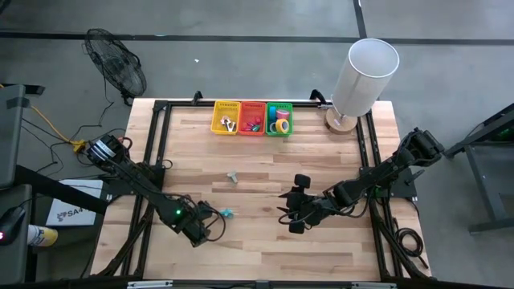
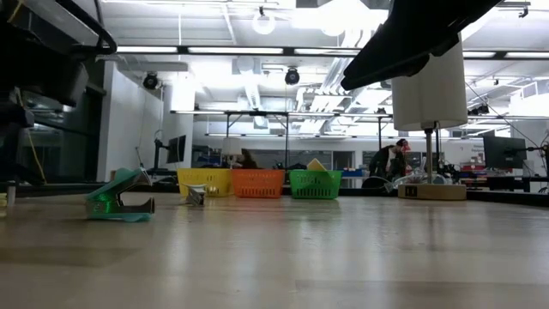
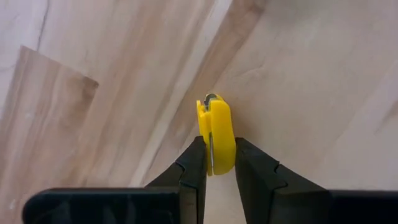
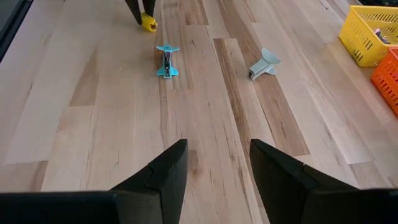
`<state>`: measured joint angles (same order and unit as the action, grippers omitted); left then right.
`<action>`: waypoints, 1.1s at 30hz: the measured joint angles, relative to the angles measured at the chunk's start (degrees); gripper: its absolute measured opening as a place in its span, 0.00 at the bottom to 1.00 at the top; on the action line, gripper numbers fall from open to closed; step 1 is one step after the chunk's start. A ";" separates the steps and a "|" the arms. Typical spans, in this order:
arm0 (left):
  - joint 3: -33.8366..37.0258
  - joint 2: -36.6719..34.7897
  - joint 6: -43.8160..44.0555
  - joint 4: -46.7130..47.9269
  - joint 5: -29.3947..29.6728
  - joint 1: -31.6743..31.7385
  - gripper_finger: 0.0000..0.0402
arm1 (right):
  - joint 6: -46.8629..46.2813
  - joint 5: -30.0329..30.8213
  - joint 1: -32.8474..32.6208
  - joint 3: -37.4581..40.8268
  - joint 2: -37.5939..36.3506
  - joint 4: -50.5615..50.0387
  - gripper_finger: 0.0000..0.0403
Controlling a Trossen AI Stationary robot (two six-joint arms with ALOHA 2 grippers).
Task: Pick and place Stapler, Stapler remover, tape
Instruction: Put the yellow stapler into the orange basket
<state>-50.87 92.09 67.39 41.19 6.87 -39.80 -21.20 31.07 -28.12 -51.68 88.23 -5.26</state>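
High view: the orange basket (image 1: 252,118) sits in the middle of a row of three at the table's (image 1: 265,257) far edge, with the yellow basket (image 1: 226,118) and green basket (image 1: 279,119) touching it on either side. The tape (image 1: 280,120) lies in the green basket. My left gripper (image 1: 207,227) is well out from the orange basket, towards the near edge. My right gripper (image 1: 291,215) is about as far out, on the green basket's side. Bare wood lies open between them and the baskets. It is broken only by a teal staple remover (image 1: 227,213) just beside my left gripper and a grey staple remover (image 1: 233,177) nearer the orange basket.

Low view: only my right gripper shows here. The teal remover (image 2: 120,206) stands on the table, and the grey one (image 2: 196,196) is farther back, before the yellow basket (image 2: 206,181). A person (image 2: 390,159) shows in the room behind.

Left wrist view: my left jaws are clamped on a small yellow tool (image 3: 217,134), held edge-on above plain boards. The high view hides that tool.

Right wrist view: my right jaws (image 4: 217,149) stand apart with nothing between them. Beyond them I see both removers. My left gripper (image 4: 144,18) is beyond the teal one (image 4: 166,61) with the yellow tool.
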 joint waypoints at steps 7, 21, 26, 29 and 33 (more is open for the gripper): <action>-0.08 0.00 -7.06 0.38 0.09 5.69 0.15 | -0.86 0.00 -0.01 0.00 0.00 0.00 0.41; -5.34 0.00 -31.41 0.82 -0.25 23.54 0.15 | -2.95 -0.03 -0.07 0.01 0.00 -0.02 0.41; -7.55 0.00 -39.73 0.78 -0.86 29.31 0.15 | -5.28 0.11 -0.07 0.00 0.00 -0.05 0.41; -9.47 0.00 -44.48 0.72 -1.33 32.27 0.15 | -6.02 0.11 -0.07 0.02 0.00 -0.11 0.41; -13.02 0.00 -51.39 0.72 -1.86 36.30 0.14 | -7.76 0.95 -0.07 0.00 0.00 -0.28 0.41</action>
<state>-63.89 92.09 16.00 41.91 5.02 -3.50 -28.96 32.02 -28.18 -51.68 88.23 -5.54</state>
